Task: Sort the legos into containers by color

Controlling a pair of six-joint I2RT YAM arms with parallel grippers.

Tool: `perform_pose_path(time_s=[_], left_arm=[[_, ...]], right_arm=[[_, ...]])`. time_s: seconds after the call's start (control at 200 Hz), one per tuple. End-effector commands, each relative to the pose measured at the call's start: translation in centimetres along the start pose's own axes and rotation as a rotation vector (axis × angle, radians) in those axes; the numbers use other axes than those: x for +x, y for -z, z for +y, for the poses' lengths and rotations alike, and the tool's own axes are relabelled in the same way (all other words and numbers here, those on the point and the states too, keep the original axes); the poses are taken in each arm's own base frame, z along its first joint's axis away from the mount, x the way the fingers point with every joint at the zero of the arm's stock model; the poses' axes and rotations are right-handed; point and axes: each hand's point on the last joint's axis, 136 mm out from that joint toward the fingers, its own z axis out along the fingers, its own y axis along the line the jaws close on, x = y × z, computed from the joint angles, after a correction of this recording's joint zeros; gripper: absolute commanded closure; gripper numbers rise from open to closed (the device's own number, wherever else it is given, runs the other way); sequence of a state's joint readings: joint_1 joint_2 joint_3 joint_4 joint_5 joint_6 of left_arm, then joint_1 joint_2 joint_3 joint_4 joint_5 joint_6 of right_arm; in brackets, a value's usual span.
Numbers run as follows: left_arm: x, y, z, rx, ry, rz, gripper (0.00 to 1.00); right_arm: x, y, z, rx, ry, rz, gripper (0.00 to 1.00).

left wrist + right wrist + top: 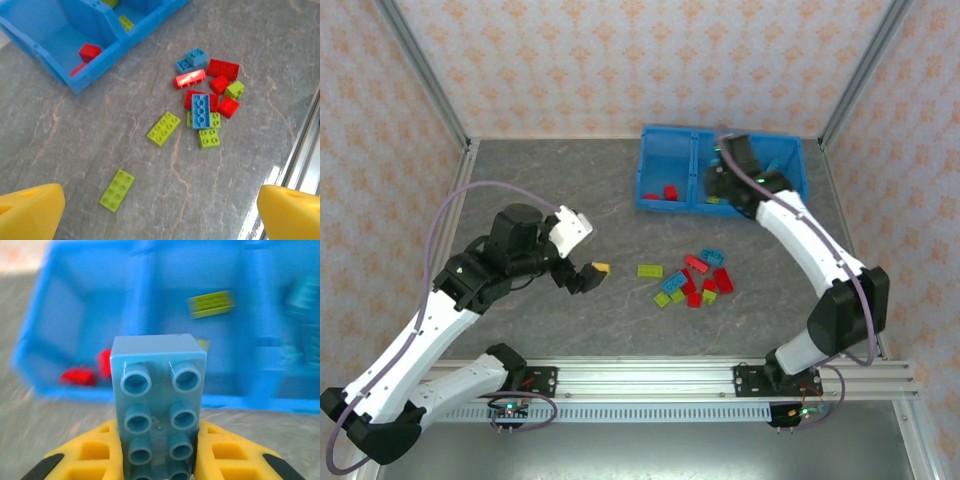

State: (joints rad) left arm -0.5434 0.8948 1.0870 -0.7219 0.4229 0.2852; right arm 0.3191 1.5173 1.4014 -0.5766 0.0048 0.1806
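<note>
The left gripper (160,215) hangs with its yellow fingers spread wide and nothing between them. It is above bare grey veined table (540,180), with open room on every side. A flat yellow-green brick (117,189) lies just ahead, and the loose legos (210,95) cluster beyond it. The right gripper (159,455) is clenched on a glossy light blue brick (159,405), studs facing the camera, close to the low front wall of the blue plastic bin (75,295). Red bricks (82,372) sit in the bin's left compartment.
</note>
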Motion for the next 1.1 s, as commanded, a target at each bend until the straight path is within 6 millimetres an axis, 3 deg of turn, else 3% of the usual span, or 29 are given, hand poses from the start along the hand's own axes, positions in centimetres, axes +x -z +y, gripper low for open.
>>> perform_pose_path(time_s=[0.0,0.125,0.26,0.375,0.505,0.616,0.676,0.766,0.956,1.096], left_arm=[[-2.9,1.1,1.5,-0.086,0.038,-0.088,0.0],[-2.9,1.3,2.2,-0.132,0.044,-0.093,0.0],[-2.5,1.4,2.7,-0.166,0.038,-0.084,0.0],[-2.1,1.5,2.9,-0.177,0.041,-0.072,0.0],[-1.8,1.6,3.0,-0.187,0.061,-0.073,0.0],[-1.5,1.5,2.8,-0.176,0.063,-0.074,0.0],[-1.4,1.4,2.6,-0.166,0.051,-0.07,0.0],[-1.1,1.1,2.5,-0.157,0.023,-0.053,0.0],[-1.1,-0.1,2.4,-0.136,-0.009,-0.035,0.0],[-1.7,-1.5,2.2,-0.093,-0.027,-0.022,0.0]], right_arm=[[-2.2,-1.7,-6.8,0.131,-0.351,-0.089,0.75],[-1.9,-4.6,-12.3,0.267,-0.506,0.007,0.77],[-1.2,-8.4,-15.2,0.333,-0.596,0.142,0.77],[-1.7,-10.7,-15.6,0.338,-0.588,0.201,0.69],[-2.9,-11.2,-15.3,0.334,-0.577,0.218,0.45],[-3.3,-10.2,-14.7,0.3,-0.596,0.206,0.39],[-2.2,-9.5,-13.9,0.269,-0.612,0.235,0.39],[-0.2,-6.7,-12.2,0.247,-0.595,0.239,0.38],[6.1,0.8,-8.2,0.216,-0.577,0.213,0.35],[11.7,3.2,-6.0,0.214,-0.617,0.287,0.35]])
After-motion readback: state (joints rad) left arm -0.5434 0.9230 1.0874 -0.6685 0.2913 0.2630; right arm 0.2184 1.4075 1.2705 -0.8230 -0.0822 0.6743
